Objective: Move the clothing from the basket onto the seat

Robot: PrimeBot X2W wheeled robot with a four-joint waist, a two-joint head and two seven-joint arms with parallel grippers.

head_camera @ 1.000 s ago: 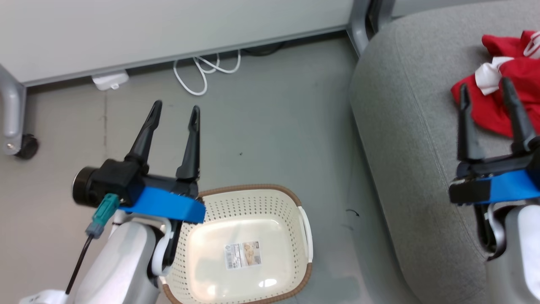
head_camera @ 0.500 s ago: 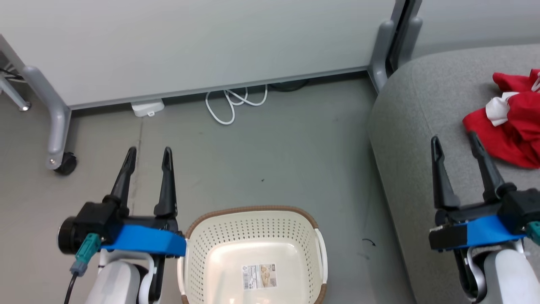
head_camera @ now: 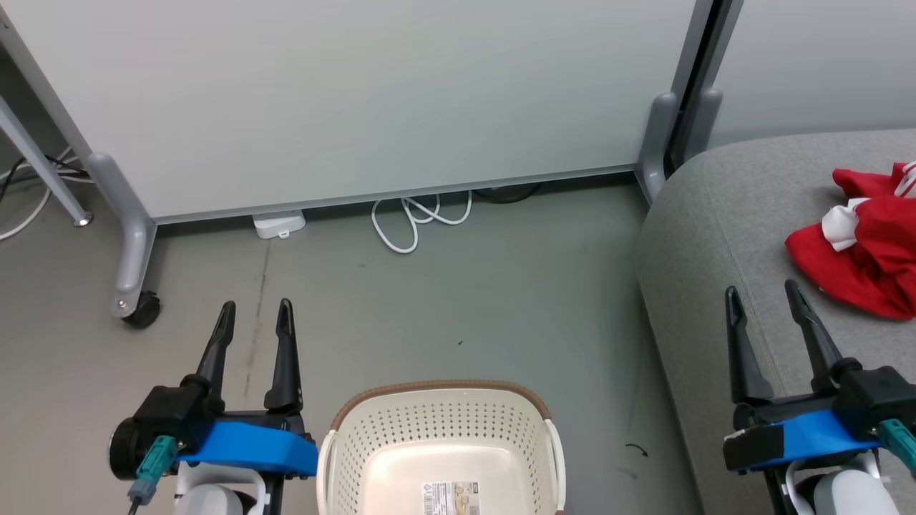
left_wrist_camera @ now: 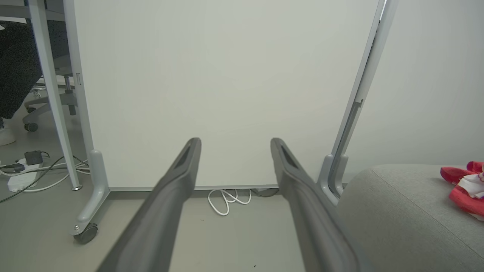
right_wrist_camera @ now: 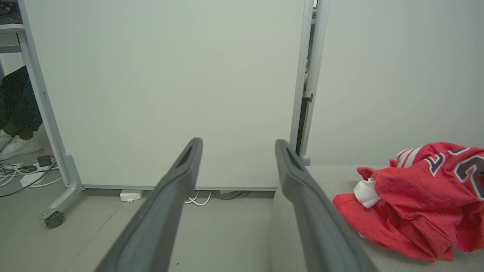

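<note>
The red clothing (head_camera: 862,261) lies in a heap on the grey seat (head_camera: 723,236) at the right, white bands showing; the right wrist view shows the clothing (right_wrist_camera: 416,204) with jersey lettering. The cream basket (head_camera: 440,436) with its brown rim sits on the floor at bottom centre, holding just its paper label. My left gripper (head_camera: 255,317) stands open over the floor left of the basket. My right gripper (head_camera: 762,298) is open over the seat's front part, left of and below the clothing, nothing between its fingers.
A white partition panel (head_camera: 358,100) on grey wheeled legs (head_camera: 132,286) closes the back. A white cable (head_camera: 418,218) and a small white adapter (head_camera: 279,224) lie on the grey floor at its foot. More cables (left_wrist_camera: 22,173) lie far left.
The head camera has tilted up, so the whole scene slid down the picture. Both arms drew back toward the body, staying open; the right gripper moved away from the clothing on the seat.
</note>
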